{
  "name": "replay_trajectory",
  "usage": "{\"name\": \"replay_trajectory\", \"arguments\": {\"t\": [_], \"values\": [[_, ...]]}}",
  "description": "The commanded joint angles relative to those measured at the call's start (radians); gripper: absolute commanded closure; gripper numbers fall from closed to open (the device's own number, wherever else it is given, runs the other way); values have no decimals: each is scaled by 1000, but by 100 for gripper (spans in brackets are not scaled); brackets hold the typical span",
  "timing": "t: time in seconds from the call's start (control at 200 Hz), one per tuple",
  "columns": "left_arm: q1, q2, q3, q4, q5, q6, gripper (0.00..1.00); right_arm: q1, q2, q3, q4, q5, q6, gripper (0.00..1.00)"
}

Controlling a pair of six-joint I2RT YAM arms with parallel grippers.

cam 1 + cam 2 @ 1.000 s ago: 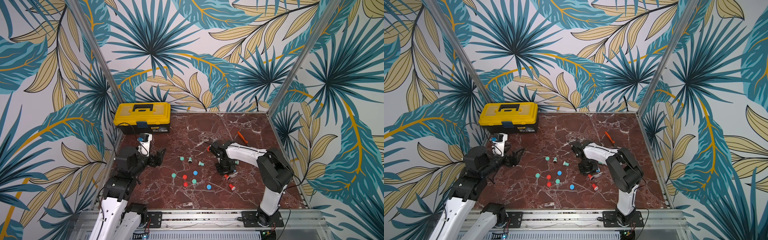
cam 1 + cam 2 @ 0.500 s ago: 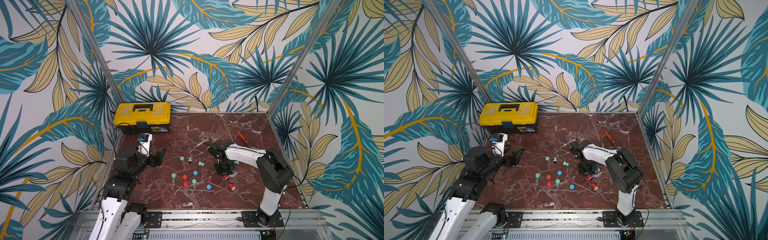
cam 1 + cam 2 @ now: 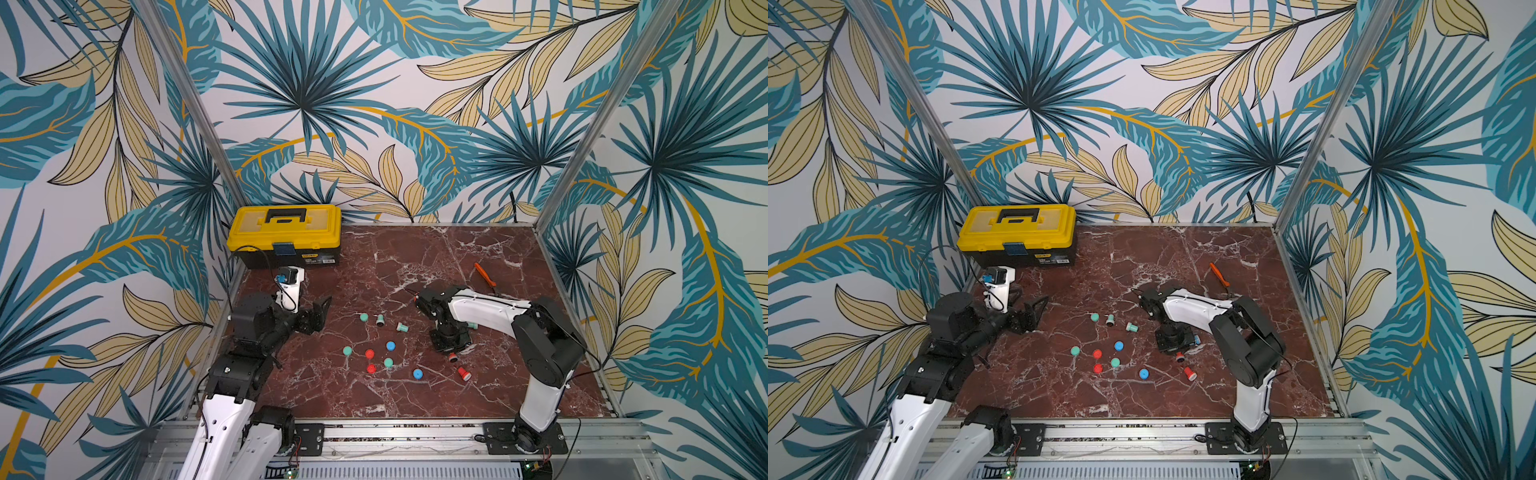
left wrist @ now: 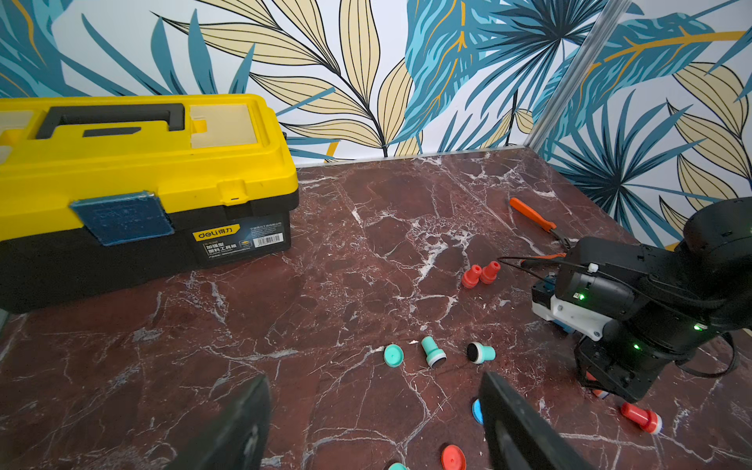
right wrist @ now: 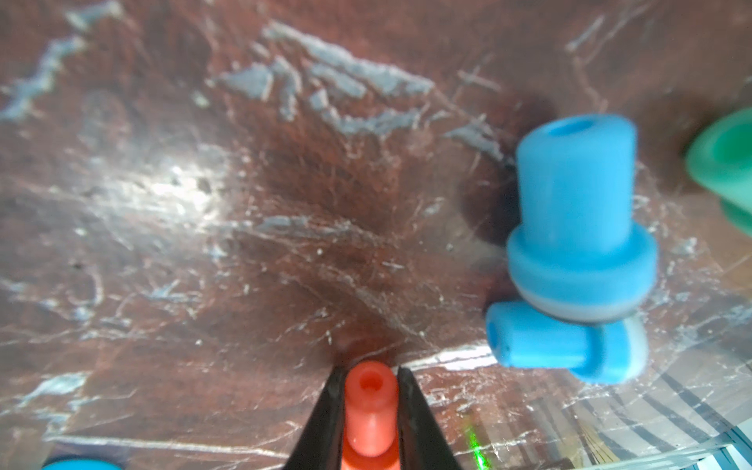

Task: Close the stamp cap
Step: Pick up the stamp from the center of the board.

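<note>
Tightened since a second ago, the right gripper (image 5: 369,372) is clamped on the red stamp (image 5: 369,411) (by its stem), 4 o'clock from the table (image 3: 415,257) centre. It should be lifted straight toward the red cap (image 3: 369,353) at 7 o'clock. Meanwhile the left gripper (image 4: 374,380) is seen wide open, empty.

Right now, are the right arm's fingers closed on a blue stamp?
No, the right fingers clamp a red stamp; the blue stamps sit untouched off to the side.

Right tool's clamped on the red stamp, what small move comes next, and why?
Probably lift the red stamp slightly: the right tool is shut on its handle, and a loose red cap lies apart from it, so the stamp needs carrying over.
</note>
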Motion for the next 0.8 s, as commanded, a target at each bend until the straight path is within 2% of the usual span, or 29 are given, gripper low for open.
{"name": "replay_trajectory", "arguments": {"t": [0.0,0.13,0.3,0.531,0.656,0.796], "values": [[12,-6,-8,6,6,-2,18,8,-18,-16,-18,3,27,80],[12,-5,-8,6,16,-1,18,21,-66,-14,7,15,58,85],[12,-1,3,6,63,3,19,49,-213,-15,89,4,129,88],[-4,-12,12,43,137,-81,22,92,-467,-43,345,-65,278,93],[-70,-26,-12,156,116,-165,22,104,-567,-84,537,-104,402,95],[-227,-20,-19,274,24,-205,23,125,-637,-111,715,-102,537,95]]}}
